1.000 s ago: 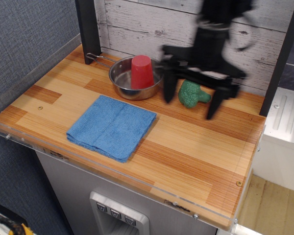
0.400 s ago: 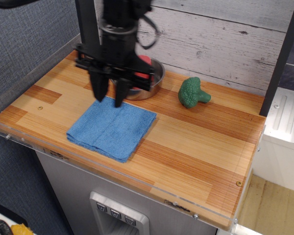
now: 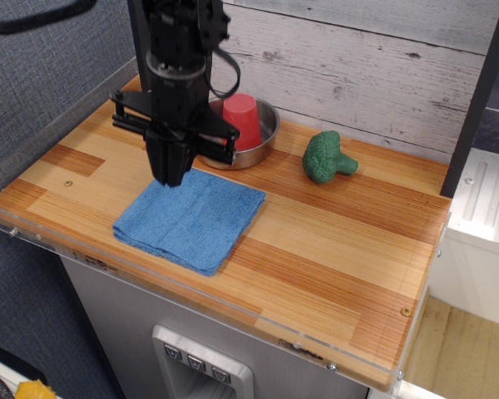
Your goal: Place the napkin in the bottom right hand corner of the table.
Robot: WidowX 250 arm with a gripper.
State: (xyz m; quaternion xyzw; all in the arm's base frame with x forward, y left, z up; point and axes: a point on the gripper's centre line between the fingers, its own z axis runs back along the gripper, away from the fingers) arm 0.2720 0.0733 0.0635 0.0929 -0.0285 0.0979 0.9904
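Jaws: drawn together, tips down at the napkin's far-left corner; whether they pinch the cloth cannot be told.
Gripper: black robot gripper [image 3: 171, 173], hanging upright over that corner.
Napkin: folded blue terry cloth napkin [image 3: 191, 216], lying flat, left of the table's middle.
Bowl: round steel bowl [image 3: 262, 141] just behind the napkin, a red plastic cup [image 3: 242, 121] inside it.
Broccoli: green toy broccoli [image 3: 326, 157], right of the bowl.
Table: striped light and orange-brown wooden table [image 3: 341, 249].
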